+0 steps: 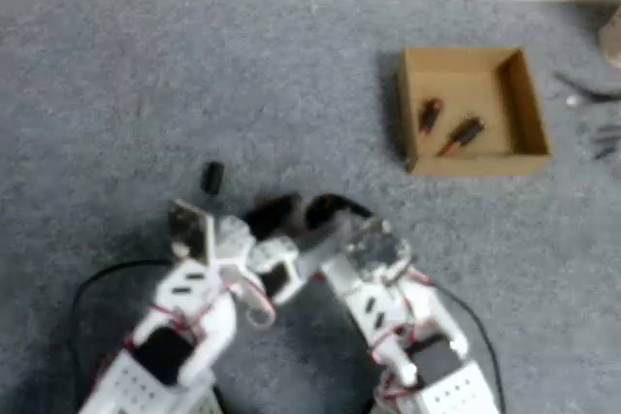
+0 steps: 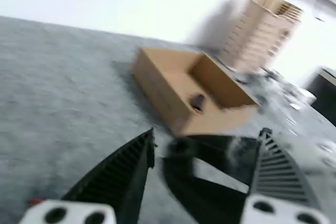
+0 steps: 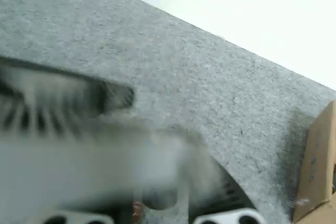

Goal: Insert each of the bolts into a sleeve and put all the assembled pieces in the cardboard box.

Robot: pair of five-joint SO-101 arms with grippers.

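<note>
**Two pieces boxed, one sleeve loose on the bench**

Two assembled pieces (image 1: 430, 115) lie inside the cardboard box (image 1: 525, 96), which sits on the grey bench (image 1: 116, 65) to the right of the arms and beyond them. A single black sleeve (image 1: 212, 177) lies alone on the bench, near the left arm and well apart from the box.

The two arms lean toward each other, and their tips meet over the bench between the sleeve and the box. The left end effector (image 2: 207, 136) has its jaws spread wide and holds nothing. In the gap between them is a dark part that I take to be the right end effector (image 1: 328, 210), with the box and a wooden rack (image 2: 262, 30) farther off. The right end effector is nearly together. A small reddish speck (image 3: 136, 211) shows close by it, possibly a bolt, but it is too smeared to be sure.

By my reading, a third assembly is in hand and not yet joined. The next move calls for the left end effector to go to the sleeve, close across its body and present its open end to the other arm, with the bore in line with the bolt. If the right arm carries no bolt, it needs one first.
</note>
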